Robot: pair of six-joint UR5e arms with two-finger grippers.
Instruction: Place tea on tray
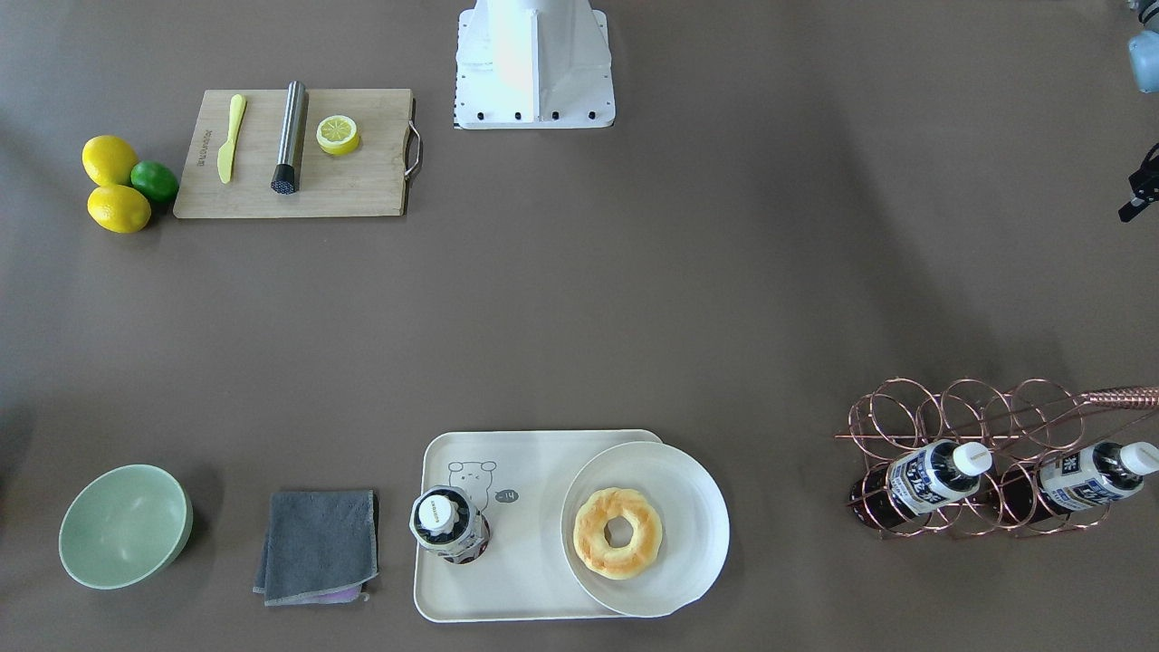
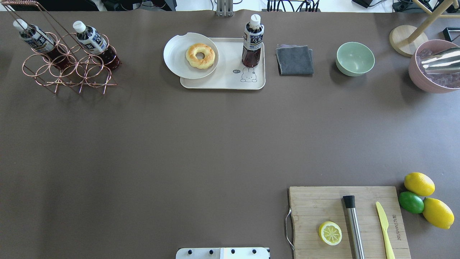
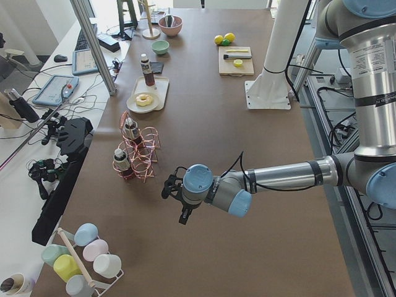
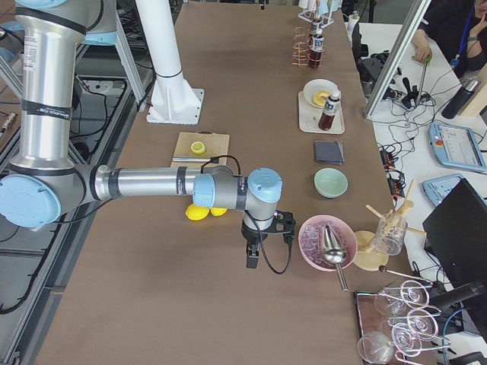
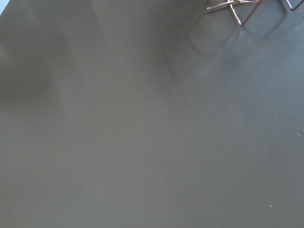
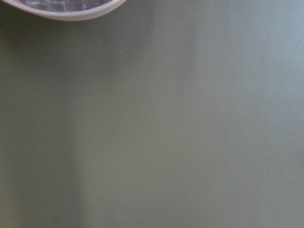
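One tea bottle (image 1: 445, 525) stands upright on the cream tray (image 1: 534, 471), next to the bear drawing; it also shows in the overhead view (image 2: 252, 43) on the tray (image 2: 226, 77). Two alike bottles (image 2: 36, 37) (image 2: 93, 39) lie in a copper wire rack (image 2: 68, 72). My left gripper (image 3: 176, 198) hovers over bare table beside the rack, far from the tray. My right gripper (image 4: 253, 258) hangs near a pink bowl at the other end of the table. I cannot tell whether either is open or shut. Neither holds anything that I can see.
A white plate (image 2: 176, 57) with a donut (image 2: 200, 55) overlaps the tray's left part. A grey cloth (image 2: 294, 59), a green bowl (image 2: 355, 58) and a pink bowl of ice (image 2: 435, 66) stand to the right. A cutting board (image 2: 323, 205) and citrus fruits (image 2: 418, 183) are near right.
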